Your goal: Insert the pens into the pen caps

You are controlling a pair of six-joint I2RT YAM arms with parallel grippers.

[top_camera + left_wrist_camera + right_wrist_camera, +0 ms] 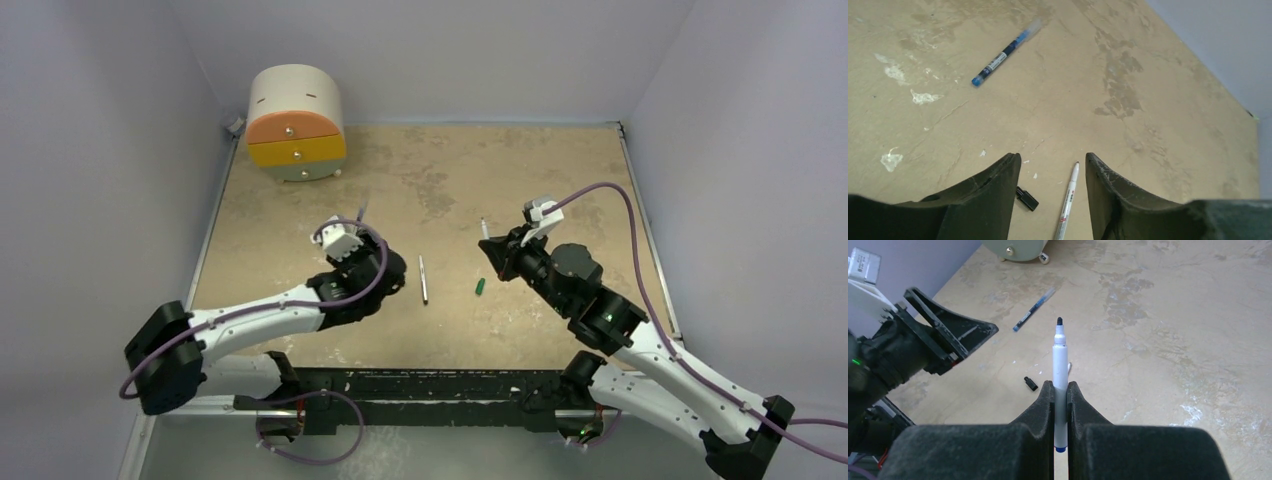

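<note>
My right gripper [1060, 386] is shut on a pale grey pen [1060, 355], black tip pointing away, blue end between the fingers. In the top view this gripper [493, 250] holds it right of centre, off the table. My left gripper [1053, 159] is open and empty, low over the table [398, 268]. A white pen [1068, 197] lies between its fingers, and a black cap [1027, 198] lies by the left finger. That pen also shows in the top view [423, 280]. A green cap [480, 287] lies below the right gripper. A blue pen with a pale translucent end [1003, 52] lies further off.
A round drawer unit with orange and yellow fronts [296, 122] stands at the back left. Purple walls close in the table [560, 180] on three sides. The black cap also shows in the right wrist view [1030, 383], with the left gripper [948, 335] beyond it.
</note>
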